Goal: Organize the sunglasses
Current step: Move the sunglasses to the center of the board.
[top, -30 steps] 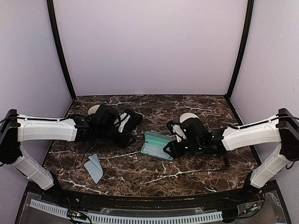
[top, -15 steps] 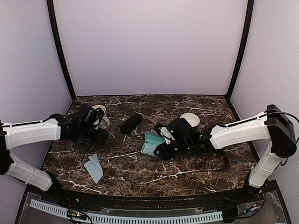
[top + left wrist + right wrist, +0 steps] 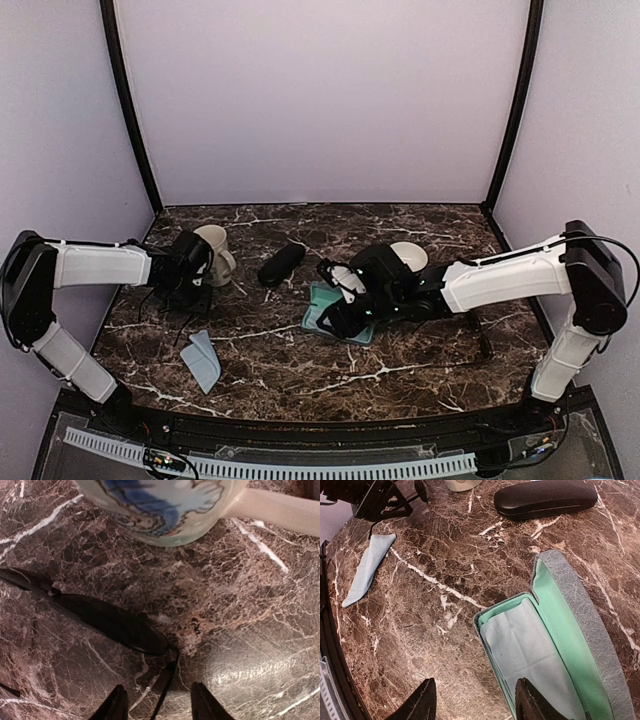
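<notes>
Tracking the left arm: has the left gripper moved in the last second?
Yes: left gripper went left, away from the black case, now beside the mug.

Polished, marble-patterned table top (image 3: 240, 645), glossy with a soft glare. Dark sunglasses (image 3: 115, 622) lens, smooth and shiny like plastic. Glazed ceramic mug (image 3: 165, 505), slick and painted. Black case (image 3: 545, 497), smooth and leathery with a dull sheen. Blue-grey case (image 3: 572, 587), grainy matt outside, smooth mint lining inside. Soft matt cloth (image 3: 367, 567), pale blue.
</notes>
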